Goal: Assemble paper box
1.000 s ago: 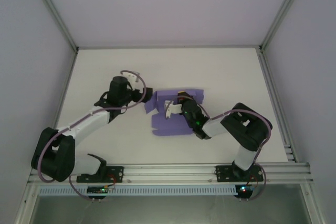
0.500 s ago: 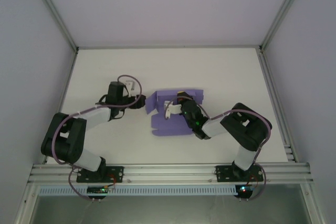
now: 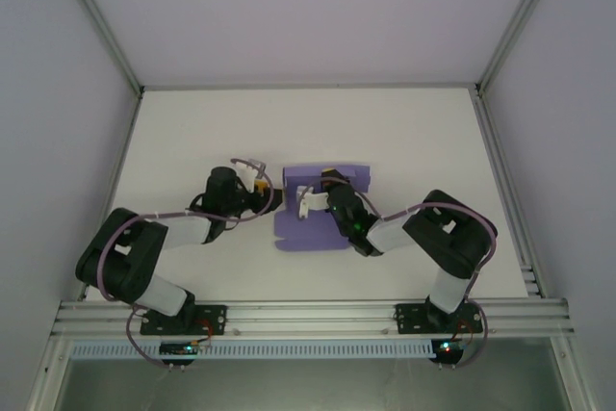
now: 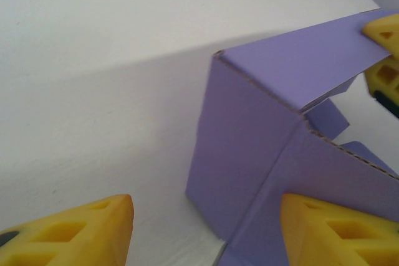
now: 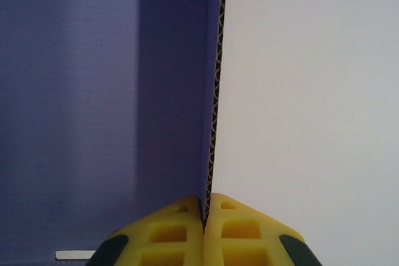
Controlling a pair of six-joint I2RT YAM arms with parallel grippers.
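Observation:
The lavender paper box point(image 3: 308, 233) lies partly folded at mid-table, with raised flaps at its far end. My right gripper point(image 3: 322, 192) reaches over it from the right. In the right wrist view that gripper point(image 5: 204, 216) is shut on the thin corrugated edge of an upright wall of the paper box point(image 5: 93, 91). My left gripper point(image 3: 273, 198) sits low at the box's left side, jaws wide apart. The left wrist view shows the left gripper point(image 4: 206, 232) open, with a standing corner of the paper box point(image 4: 249, 147) between its yellow fingertips point(image 4: 81, 232).
The white table point(image 3: 192, 132) is fenced by metal rails, with the rail point(image 3: 308, 315) holding both arm bases at the near edge. The right arm's yellow fingers point(image 4: 383, 60) show at the upper right of the left wrist view.
My left arm has swung lower and closer to the box's left side. The box's left flap, flared outward earlier, now stands closer in. The right gripper has held its grip.

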